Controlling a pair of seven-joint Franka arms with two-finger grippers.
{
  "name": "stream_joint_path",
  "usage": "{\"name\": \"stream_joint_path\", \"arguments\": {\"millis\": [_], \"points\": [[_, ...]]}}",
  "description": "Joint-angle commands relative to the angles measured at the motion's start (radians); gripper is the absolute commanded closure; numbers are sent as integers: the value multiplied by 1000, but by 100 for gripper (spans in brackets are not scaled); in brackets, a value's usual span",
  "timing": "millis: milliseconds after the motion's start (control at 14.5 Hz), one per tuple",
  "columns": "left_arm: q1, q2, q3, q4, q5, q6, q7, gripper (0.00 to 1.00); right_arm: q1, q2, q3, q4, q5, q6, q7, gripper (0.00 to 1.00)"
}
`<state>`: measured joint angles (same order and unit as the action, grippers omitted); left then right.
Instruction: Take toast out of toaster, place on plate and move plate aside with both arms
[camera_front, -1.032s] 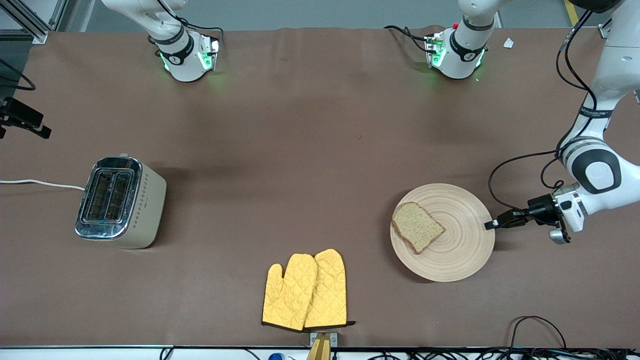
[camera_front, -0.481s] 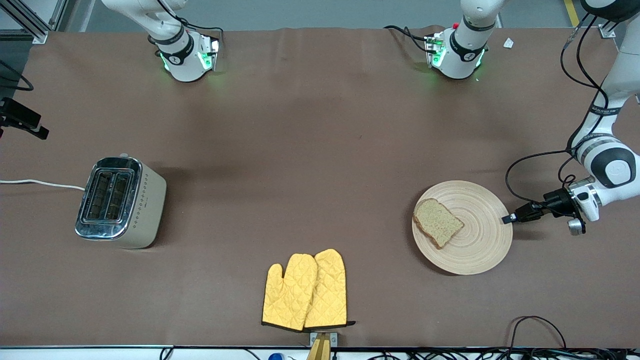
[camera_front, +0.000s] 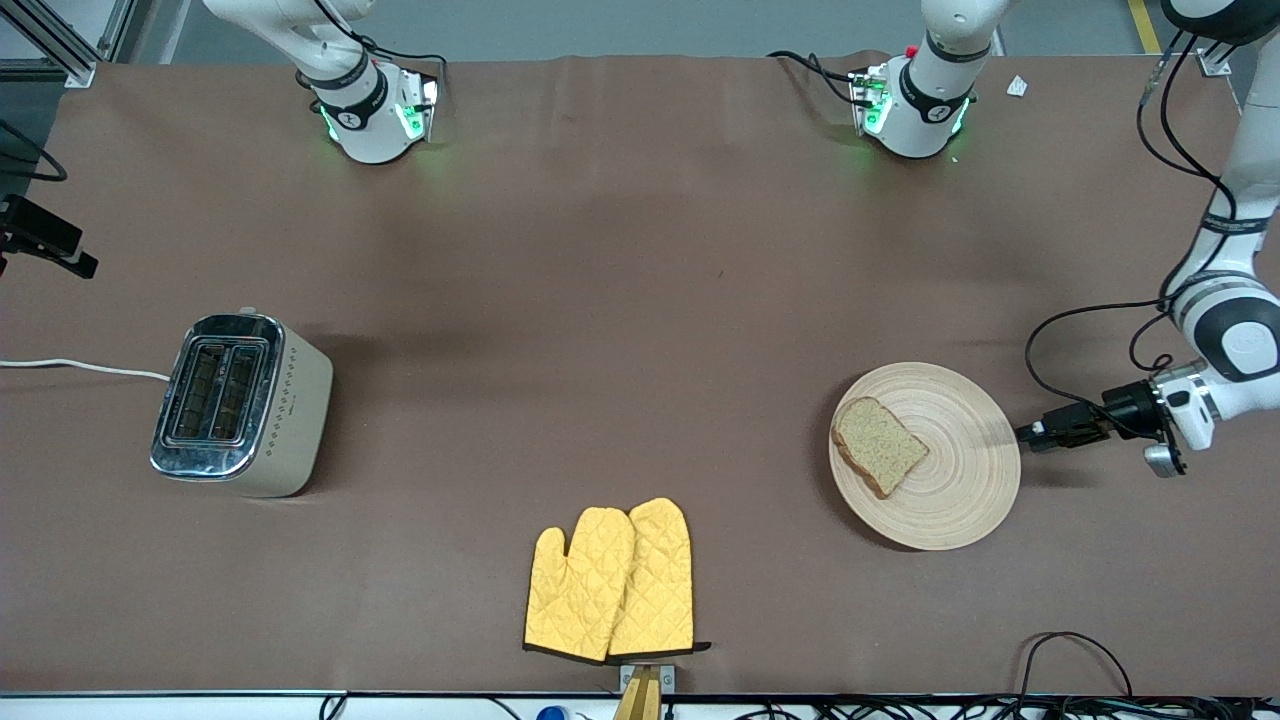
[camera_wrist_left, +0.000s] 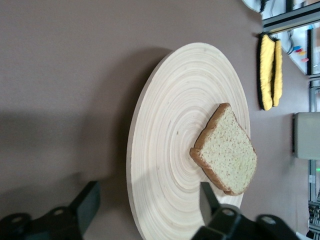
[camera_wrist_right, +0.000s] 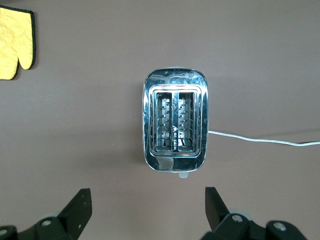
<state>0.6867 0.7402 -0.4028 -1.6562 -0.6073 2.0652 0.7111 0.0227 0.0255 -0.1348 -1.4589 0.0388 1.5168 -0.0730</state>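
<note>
The toast (camera_front: 877, 447) lies flat on the round beige plate (camera_front: 960, 500), on the half toward the right arm's end. The plate sits on the table toward the left arm's end. My left gripper (camera_front: 1026, 435) is low at the plate's rim on the side toward the left arm's end. In the left wrist view the toast (camera_wrist_left: 227, 150) and the plate (camera_wrist_left: 165, 150) show close up. My left gripper (camera_wrist_left: 148, 196) is open, with one finger (camera_wrist_left: 206, 196) over the plate and the other off its edge. My right gripper (camera_wrist_right: 145, 210) is open and empty, high over the toaster (camera_wrist_right: 176, 126).
The chrome toaster (camera_front: 240, 403) stands at the right arm's end, its white cord (camera_front: 80, 366) running off the table. A pair of yellow oven mitts (camera_front: 612, 580) lies near the table's front edge.
The plate with the toast slid toward the left arm's end along with the left gripper, then stopped. The gripper has drawn back a little to the rim.
</note>
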Motion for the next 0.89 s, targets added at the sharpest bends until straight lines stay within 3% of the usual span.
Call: {"name": "stream_joint_path", "arguments": {"millis": [0,206,619,825], "points": [[-45,-39,-17,107,168,-94,-215,0,-6,2,3,11,-10,-10,-1,0],[-82,-142,-62,111,322,-112,-366,0,-9,1,0,11,-13,-12,-1,0],[-82,-330,-256,113,633,-255,-701,0,-11,-2,7,11,-11,-13,12,0],[-82,-401,-318,137,672,-351,-784,0,-18,-1,3,5,-17,-10,10,0]]}}
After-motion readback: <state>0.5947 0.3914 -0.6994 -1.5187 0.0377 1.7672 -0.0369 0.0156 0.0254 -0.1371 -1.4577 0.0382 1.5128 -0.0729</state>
